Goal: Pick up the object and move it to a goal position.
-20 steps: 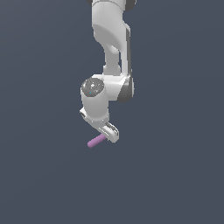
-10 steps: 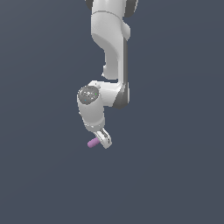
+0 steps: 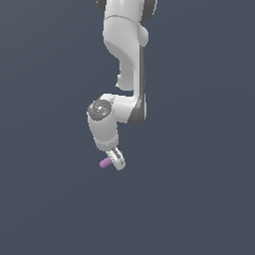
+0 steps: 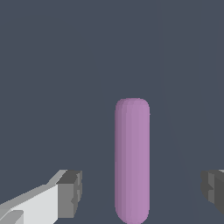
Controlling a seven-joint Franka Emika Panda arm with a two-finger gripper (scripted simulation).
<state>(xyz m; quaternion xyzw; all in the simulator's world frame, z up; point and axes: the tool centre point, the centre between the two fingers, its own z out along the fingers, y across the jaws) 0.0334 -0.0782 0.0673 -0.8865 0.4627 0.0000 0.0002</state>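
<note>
Closing on the cylinder [image 4: 132, 159] well calls for centring first: it sits nearer 1 pad [image 4: 70, 194] than the other, so I judge a small sideways shift would give even contact. Item: my gripper [image 3: 117, 160], jaws wide, holding nothing. Item: 1 pink-purple cylinder, lying between my 2 pads, apart from both, 1 end protruding toward the exterior view's left.

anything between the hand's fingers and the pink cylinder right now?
Nothing visible. In the wrist view the pink cylinder lies between the open hand's two fingers, with a bare gap on each side, wider on one.
</note>
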